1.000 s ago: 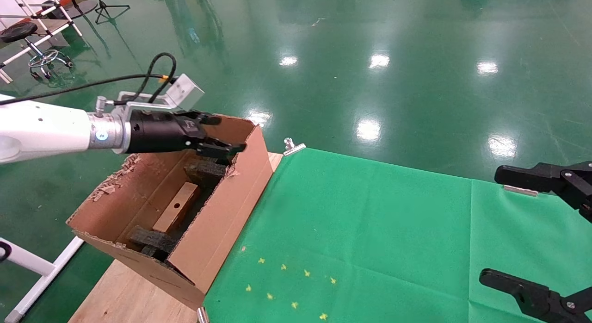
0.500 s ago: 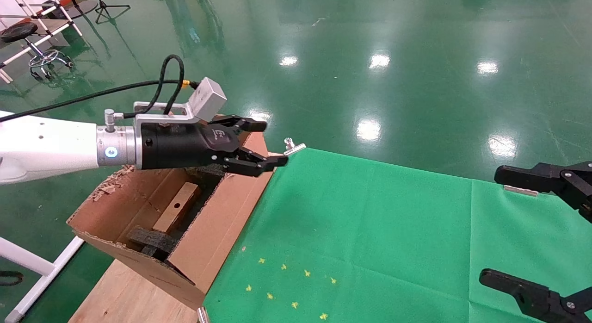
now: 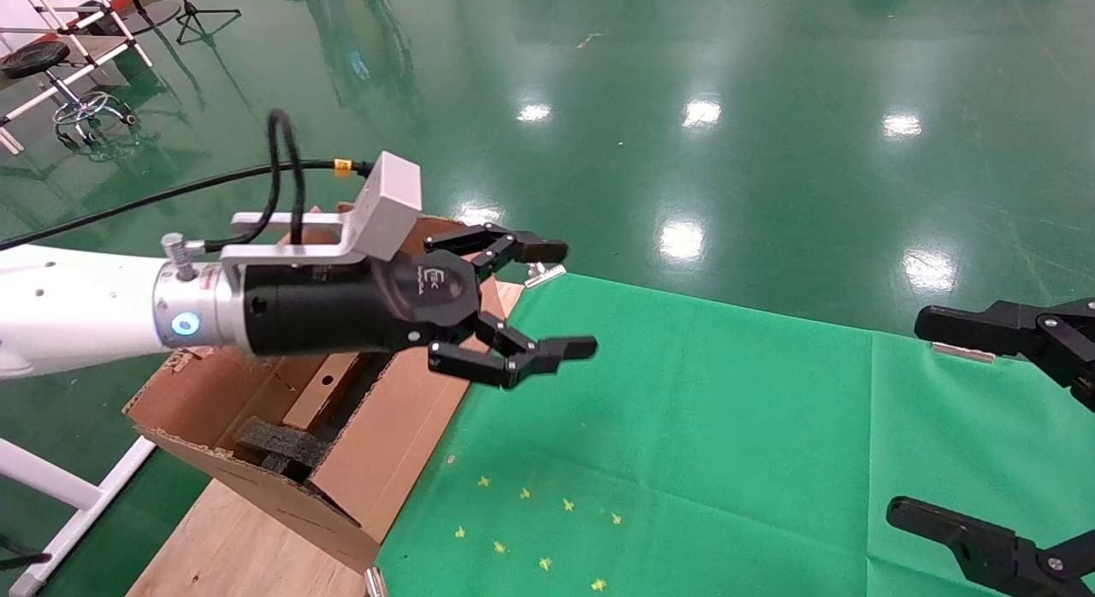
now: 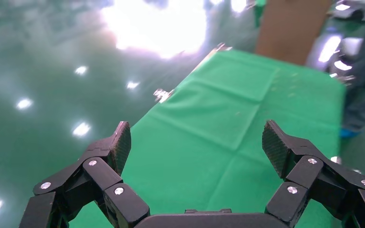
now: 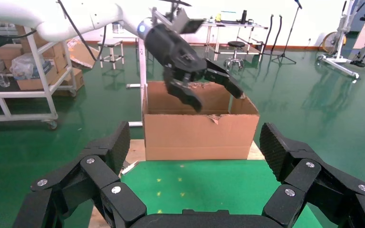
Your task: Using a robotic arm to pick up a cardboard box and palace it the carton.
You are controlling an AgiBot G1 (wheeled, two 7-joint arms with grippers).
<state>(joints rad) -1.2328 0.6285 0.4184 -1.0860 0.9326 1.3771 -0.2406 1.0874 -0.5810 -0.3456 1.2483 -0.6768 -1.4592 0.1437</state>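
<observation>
Cardboard box [image 3: 323, 395] in carton [image 3: 402, 426] — left gripper [image 3: 547, 302] (splayed) above.

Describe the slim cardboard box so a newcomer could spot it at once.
Start at the green cloth covering the table; at its left edge stands a large open carton with torn flaps. Look inside, under the left claw: the cardboard box lies on the bottom. It is slim, flat and brown with a small round hole, unlike the black foam block beside it.
</observation>
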